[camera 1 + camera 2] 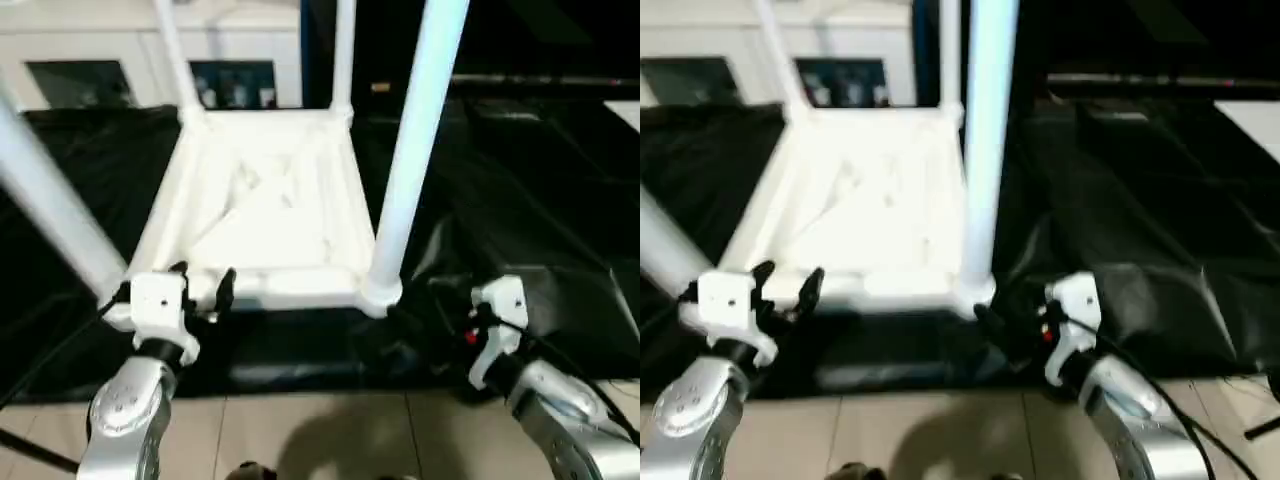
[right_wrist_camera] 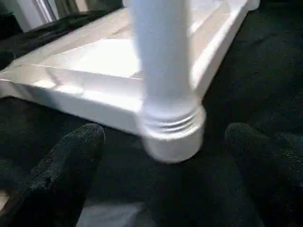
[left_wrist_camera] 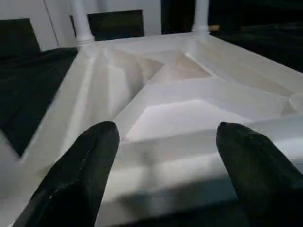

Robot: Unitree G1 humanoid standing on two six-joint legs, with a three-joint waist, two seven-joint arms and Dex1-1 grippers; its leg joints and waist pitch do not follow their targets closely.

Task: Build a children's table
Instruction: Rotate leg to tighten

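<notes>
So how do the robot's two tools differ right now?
The left tool sits at the tabletop's near edge, its fingers side by side along the rim; the right tool hangs over the black cloth, beside the near-right leg, touching nothing. Both are open and empty.

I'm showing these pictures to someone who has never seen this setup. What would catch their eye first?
The upside-down white plastic children's table on the black-draped work table, its ribbed underside up and four white tube legs rising from the corners. The near right leg stands tall and bright mid-picture. Both black-fingered grippers wait open at the near edge: the left gripper by the rim, the right gripper beside that leg's socket.
</notes>
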